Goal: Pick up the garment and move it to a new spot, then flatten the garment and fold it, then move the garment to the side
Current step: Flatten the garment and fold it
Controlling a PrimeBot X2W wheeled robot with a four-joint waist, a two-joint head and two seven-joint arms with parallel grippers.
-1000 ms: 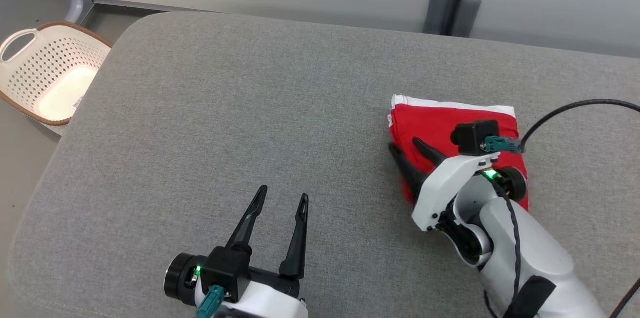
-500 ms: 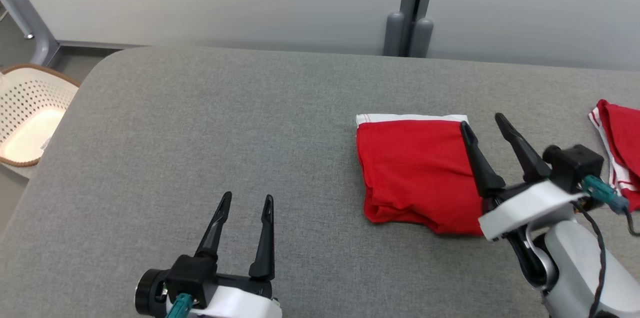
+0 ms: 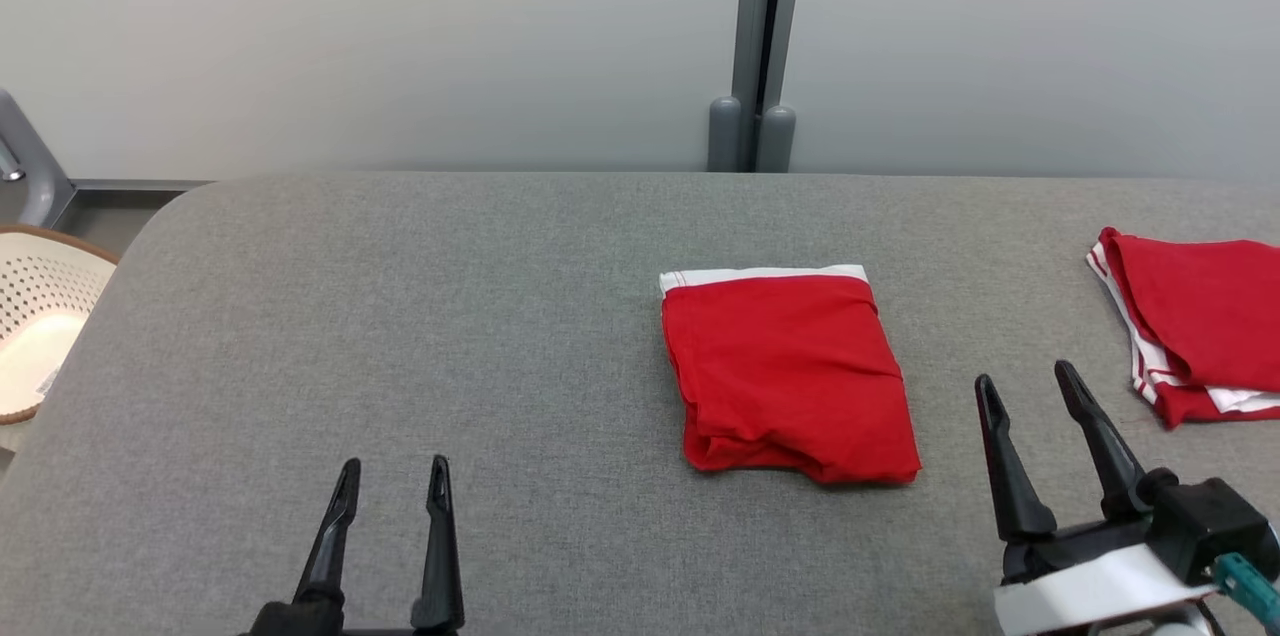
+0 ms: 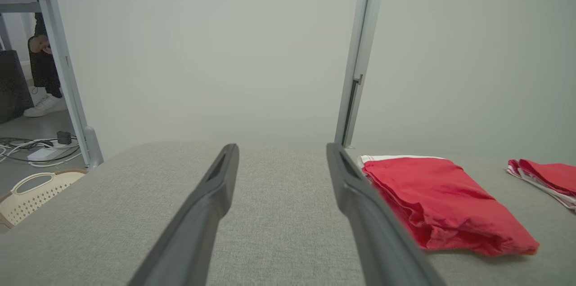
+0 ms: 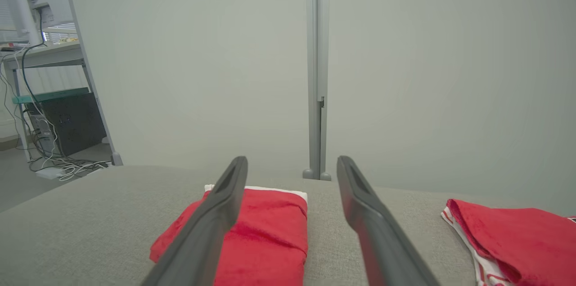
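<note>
Folded red garment point(image 3: 790, 376) lies flat on the grey table point(image 3: 450, 316), white band at its twelve o'clock edge, nothing touching it. Right gripper point(image 3: 1024, 374) sits at the garment's four o'clock, near it but apart, fingers spread wide and holding nothing. Left gripper point(image 3: 394, 463) is down at the garment's eight o'clock, well apart, jaws also wide and empty, fingers pointing to twelve. A second red garment point(image 3: 1190, 316) rests out at three o'clock by the picture's right edge. A pale basket point(image 3: 30, 336) stands off the table at nine o'clock.
</note>
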